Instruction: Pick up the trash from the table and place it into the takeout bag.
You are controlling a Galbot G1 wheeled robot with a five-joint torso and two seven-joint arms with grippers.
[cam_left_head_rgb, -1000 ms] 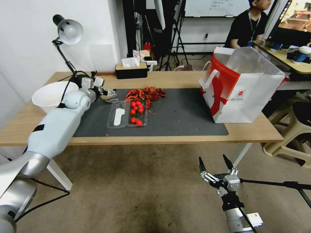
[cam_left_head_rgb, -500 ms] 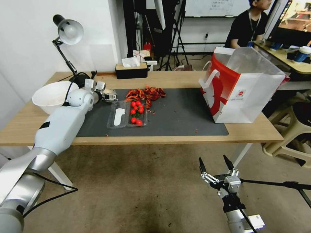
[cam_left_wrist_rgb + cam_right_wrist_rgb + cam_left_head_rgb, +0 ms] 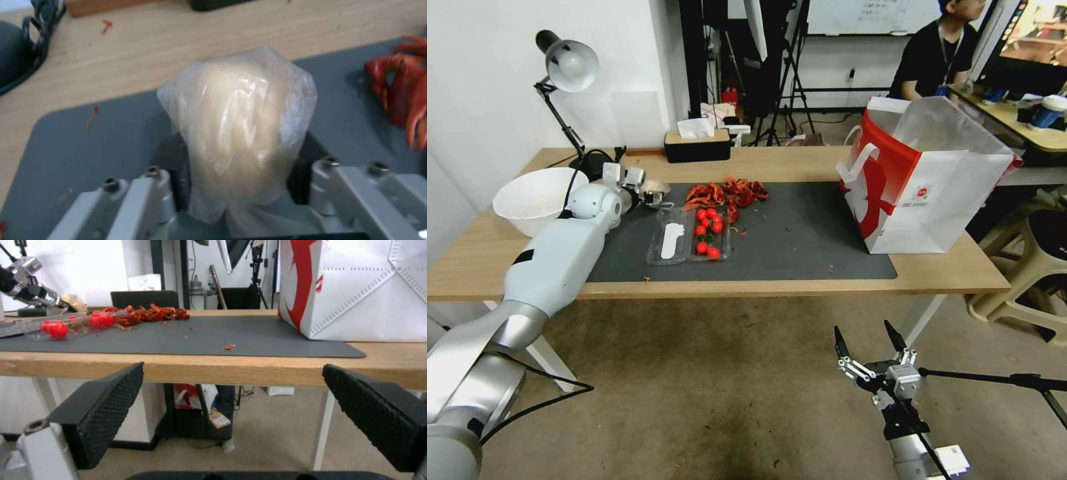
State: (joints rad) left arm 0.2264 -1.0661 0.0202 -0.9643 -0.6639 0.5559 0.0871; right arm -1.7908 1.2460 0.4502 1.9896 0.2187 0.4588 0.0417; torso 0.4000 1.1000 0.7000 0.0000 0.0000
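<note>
I have the left gripper [image 3: 654,193] out over the upper-left corner of the large dark grey mat [image 3: 800,233], in the left-centre of the head view, and its fingers are clamped on a pale plastic-wrapped lump [image 3: 240,130]. In the left wrist view the lump fills the middle of the frame, pinched at its base between the grey fingers [image 3: 138,193], with the mat's rounded corner and bare light wood behind it. I cannot tell from these views whether the lump is off the mat or touching it.

Just beside that gripper, toward the centre of the head view, lies a clear plastic clamshell tray [image 3: 690,233] holding small red cherry tomatoes [image 3: 708,230], and behind it a loose heap of red crayfish shells [image 3: 726,193]. Both sit on the mat.

The large upright white paper takeout bag with red side panels [image 3: 927,187] stands open at the right end of the long light-wood table [image 3: 760,288], well apart from the lump. A white bowl [image 3: 534,197] rests at the table's left end, below a grey desk lamp [image 3: 567,63], and a black tissue box [image 3: 697,145] sits along the far edge.

My right gripper [image 3: 864,337] hangs low in the lower right of the head view, in front of the table and below its edge, with its black fingers [image 3: 106,406] spread wide and nothing between them.
</note>
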